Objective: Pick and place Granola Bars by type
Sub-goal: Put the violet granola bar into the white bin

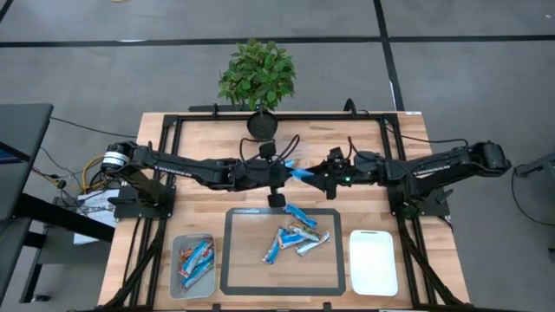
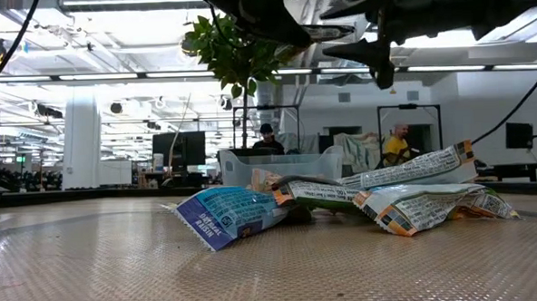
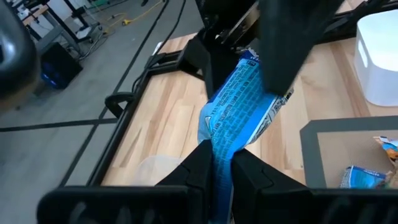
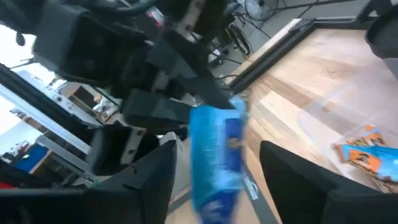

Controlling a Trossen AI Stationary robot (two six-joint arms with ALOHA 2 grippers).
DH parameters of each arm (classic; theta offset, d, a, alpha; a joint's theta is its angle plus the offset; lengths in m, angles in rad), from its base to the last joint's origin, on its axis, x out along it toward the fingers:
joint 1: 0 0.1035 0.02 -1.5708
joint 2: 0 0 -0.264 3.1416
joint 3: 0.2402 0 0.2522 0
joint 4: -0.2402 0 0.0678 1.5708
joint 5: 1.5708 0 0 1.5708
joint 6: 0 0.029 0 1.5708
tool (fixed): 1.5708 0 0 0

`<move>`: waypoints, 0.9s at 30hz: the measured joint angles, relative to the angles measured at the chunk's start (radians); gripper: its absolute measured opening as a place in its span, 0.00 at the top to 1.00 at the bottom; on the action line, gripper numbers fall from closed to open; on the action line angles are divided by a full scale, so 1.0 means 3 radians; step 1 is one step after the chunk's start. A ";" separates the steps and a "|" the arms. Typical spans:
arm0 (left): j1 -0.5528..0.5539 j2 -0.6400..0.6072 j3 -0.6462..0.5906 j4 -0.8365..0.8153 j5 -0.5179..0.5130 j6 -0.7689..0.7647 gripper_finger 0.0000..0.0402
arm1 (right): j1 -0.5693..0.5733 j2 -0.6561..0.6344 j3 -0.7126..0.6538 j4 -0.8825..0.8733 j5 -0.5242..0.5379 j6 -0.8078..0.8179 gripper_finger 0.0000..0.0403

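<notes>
My left gripper (image 1: 286, 171) (image 3: 222, 163) is shut on a blue granola bar (image 1: 302, 174) (image 3: 239, 99), held in the air over the table's middle, beyond the mat's far edge. My right gripper (image 1: 323, 176) (image 4: 217, 149) faces it from the right and is open. Its fingers stand on either side of the bar's other end (image 4: 214, 155) with a gap on both sides. Several more bars (image 1: 295, 234) (image 2: 343, 197), blue and orange, lie in a heap on the dark-rimmed mat (image 1: 234, 260). My left gripper pinches the blue bar's one end (image 3: 219, 146) between its two fingers. The fingers come level from the table's left and lie along the bar. The bar is lifted clear and sticks out from the fingertips toward the right gripper.
A clear bin (image 1: 178, 286) near the table's left near corner holds several orange and blue bars. A white bin (image 1: 374, 260) stands right of the mat. A potted plant (image 1: 257, 74) and a black round stand (image 1: 262, 124) are at the far edge. People show in the room behind.
</notes>
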 joint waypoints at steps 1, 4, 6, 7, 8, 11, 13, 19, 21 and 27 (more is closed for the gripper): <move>-0.0007 0.0000 0.0000 0.0000 0.0001 0.0013 0.93 | -0.0011 0.0000 0.0000 -0.0012 0.0000 0.0000 0.48; -0.0010 0.0000 0.0000 0.0000 0.0005 0.0033 0.93 | -0.0013 0.0001 0.0000 0.0001 -0.0001 -0.0001 0.58; -0.0009 0.0000 0.0000 0.0012 0.0005 0.0033 0.93 | -0.0010 0.0000 0.0000 0.0001 -0.0006 -0.0001 0.65; -0.0008 0.0000 0.0000 0.0015 0.0004 0.0033 0.93 | -0.0010 -0.0003 0.0000 0.0002 -0.0011 -0.0001 0.69; -0.0008 0.0000 0.0000 0.0018 0.0002 0.0033 0.93 | -0.0010 -0.0004 0.0000 0.0002 -0.0013 -0.0002 0.72; -0.0001 0.0000 0.0000 0.0044 -0.0017 0.0033 0.93 | -0.0012 -0.0004 0.0000 0.0001 -0.0019 -0.0003 0.81; 0.0003 0.0001 0.0000 0.0066 -0.0017 0.0033 0.93 | -0.0011 -0.0004 0.0000 0.0001 -0.0042 -0.0004 0.85; 0.0004 0.0001 0.0000 0.0089 -0.0016 0.0099 0.93 | -0.0012 -0.0006 0.0000 0.0001 -0.0073 -0.0040 0.92; 0.0005 0.0001 0.0000 0.0079 0.0000 0.0102 0.92 | -0.0012 -0.0006 0.0000 -0.0006 -0.0076 -0.0064 0.92; 0.0036 0.0001 0.0000 -0.0094 0.0130 -0.0001 0.80 | -0.0010 -0.0006 -0.0001 -0.0105 -0.0077 -0.0076 0.90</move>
